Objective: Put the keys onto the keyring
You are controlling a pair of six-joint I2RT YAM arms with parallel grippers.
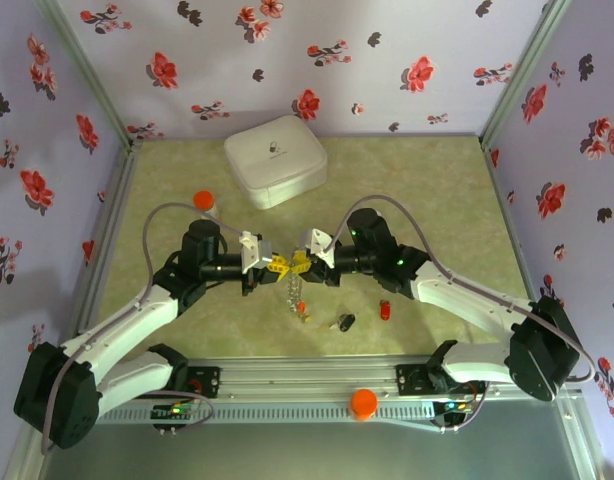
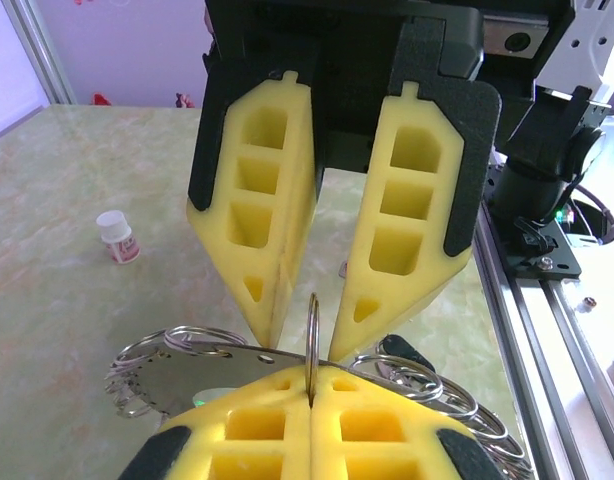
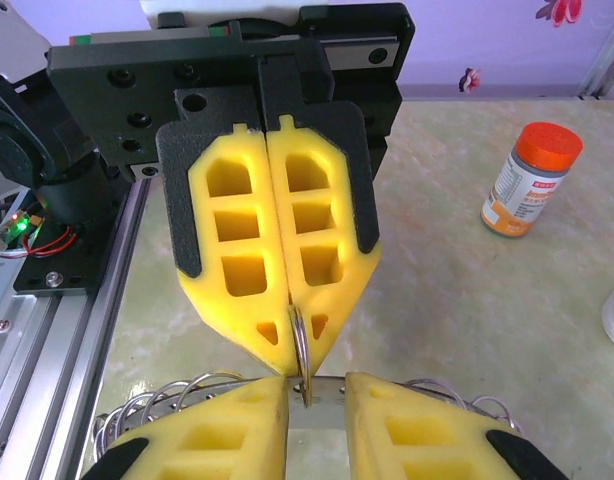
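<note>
As the keyring (image 2: 312,325) looks thin, stiff, slippery, left end effector (image 2: 312,392) pinches its rim; right end effector (image 3: 317,398) gapes

White case (image 1: 276,159), orange-capped pill bottle (image 1: 204,203) nearby

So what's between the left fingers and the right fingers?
The keyring, edge-on: the left fingers pinch it, its top between the open right fingers. Left wrist view shows it.
</note>
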